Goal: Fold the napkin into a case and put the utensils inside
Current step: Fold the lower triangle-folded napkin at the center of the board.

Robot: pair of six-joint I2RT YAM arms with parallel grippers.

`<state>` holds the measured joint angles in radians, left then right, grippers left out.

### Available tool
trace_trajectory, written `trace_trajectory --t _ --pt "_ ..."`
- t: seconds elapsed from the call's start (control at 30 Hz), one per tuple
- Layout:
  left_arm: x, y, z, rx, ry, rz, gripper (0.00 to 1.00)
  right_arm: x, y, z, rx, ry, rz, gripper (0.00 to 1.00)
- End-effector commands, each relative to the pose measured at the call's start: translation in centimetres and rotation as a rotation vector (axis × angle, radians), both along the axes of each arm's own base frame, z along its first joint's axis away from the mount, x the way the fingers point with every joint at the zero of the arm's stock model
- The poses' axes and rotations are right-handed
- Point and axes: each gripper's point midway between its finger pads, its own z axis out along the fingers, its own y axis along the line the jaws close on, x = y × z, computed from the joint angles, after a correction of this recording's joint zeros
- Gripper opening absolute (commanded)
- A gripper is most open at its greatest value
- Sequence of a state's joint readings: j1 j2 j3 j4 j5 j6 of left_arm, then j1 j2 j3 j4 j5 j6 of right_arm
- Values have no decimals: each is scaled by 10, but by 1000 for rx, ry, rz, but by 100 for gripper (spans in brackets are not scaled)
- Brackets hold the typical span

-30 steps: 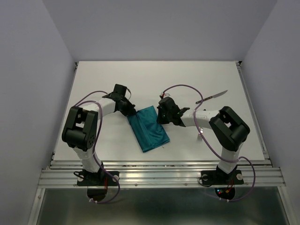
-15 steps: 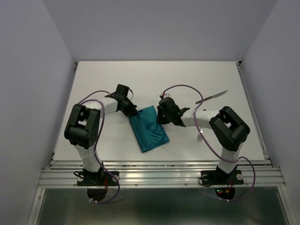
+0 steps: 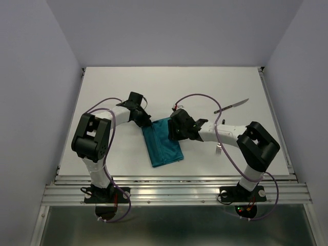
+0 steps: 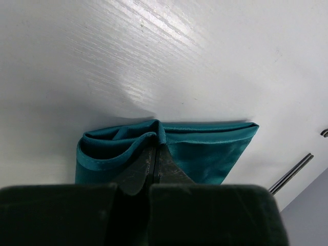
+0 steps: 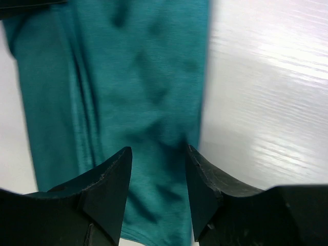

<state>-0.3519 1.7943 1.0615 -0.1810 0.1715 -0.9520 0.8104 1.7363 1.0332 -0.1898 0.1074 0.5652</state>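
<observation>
Both arms bend low, elbows out, over the middle of the smooth white worktop (image 3: 128, 87). There the soft teal napkin (image 3: 163, 146) lies folded into a long strip. The left claw (image 4: 155, 154) is clenched on the napkin's far edge. The right claw (image 5: 156, 154) hangs spread above the cloth. A slim knife (image 3: 231, 106) lies near the right edge.

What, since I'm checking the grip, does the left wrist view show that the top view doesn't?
Left wrist only: the left gripper shut on the napkin's folded edge, layers visible. Top only: the right gripper over the napkin, and the fork. Both: napkin on the table.
</observation>
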Motion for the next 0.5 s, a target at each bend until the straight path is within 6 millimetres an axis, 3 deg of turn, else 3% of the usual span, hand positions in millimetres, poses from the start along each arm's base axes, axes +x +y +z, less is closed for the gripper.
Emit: trace_trajectory --t 0.0,0.13,0.23,0.47 --pt "11 -3 8 8 -31 -2 0 -10 34 31 17 -58 56 50" --pt "12 -3 7 8 -26 0 0 -23 59 16 12 -29 124 42" --pt "12 -3 8 10 -25 1 0 -29 75 12 19 -20 163 43" --pt "12 -3 8 10 -27 1 0 -38 86 -13 -26 11 200 45"
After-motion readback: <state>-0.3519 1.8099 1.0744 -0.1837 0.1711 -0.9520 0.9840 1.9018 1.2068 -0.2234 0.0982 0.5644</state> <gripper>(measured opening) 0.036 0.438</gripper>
